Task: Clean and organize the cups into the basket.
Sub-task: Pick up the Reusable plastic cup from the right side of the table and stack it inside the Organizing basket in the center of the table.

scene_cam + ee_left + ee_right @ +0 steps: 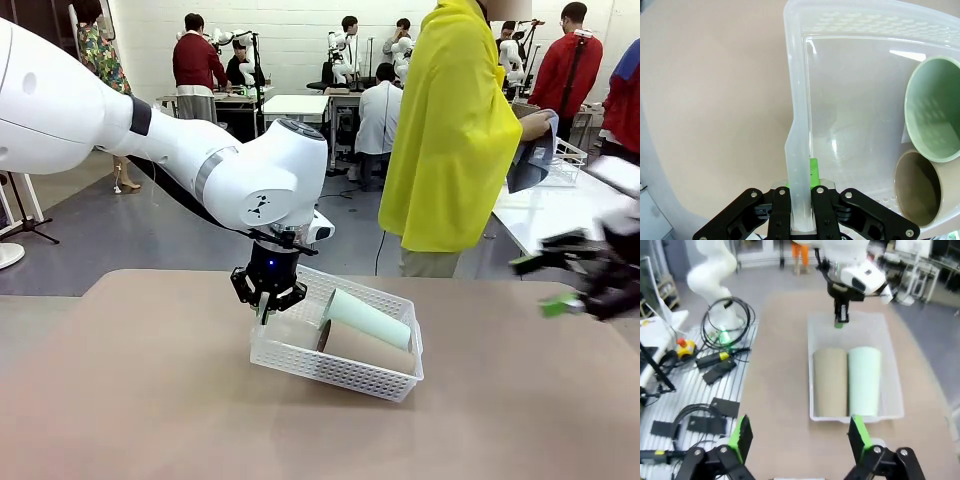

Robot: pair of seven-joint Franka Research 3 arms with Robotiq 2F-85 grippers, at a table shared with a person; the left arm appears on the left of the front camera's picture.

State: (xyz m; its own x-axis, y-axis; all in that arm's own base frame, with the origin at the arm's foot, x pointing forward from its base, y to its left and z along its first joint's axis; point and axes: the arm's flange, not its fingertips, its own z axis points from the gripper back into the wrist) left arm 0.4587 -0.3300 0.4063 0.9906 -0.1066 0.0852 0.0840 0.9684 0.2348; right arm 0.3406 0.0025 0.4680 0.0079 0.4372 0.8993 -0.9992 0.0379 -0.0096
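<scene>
The white lattice basket (340, 375) stands mid-table, and my left gripper (266, 306) comes down from above, shut on the rim of its left short wall. The left wrist view shows that rim (796, 110) pinched between the left gripper (801, 200) jaws. Inside, two cups lie side by side: a mint green one (372, 320) and a brown one (365, 350), their open mouths toward the gripped end (932, 110) (917, 187). My right gripper (550, 288) hovers open over the table's right edge, apart from the basket (812, 365), holding nothing (801, 440).
A person in a yellow top (450, 140) stands at the far side, holding a blue-grey cloth (528, 160) around something. A white side table (560, 210) lies behind on the right. Cables and tools (715, 365) sit on a ribbed stand beside the table.
</scene>
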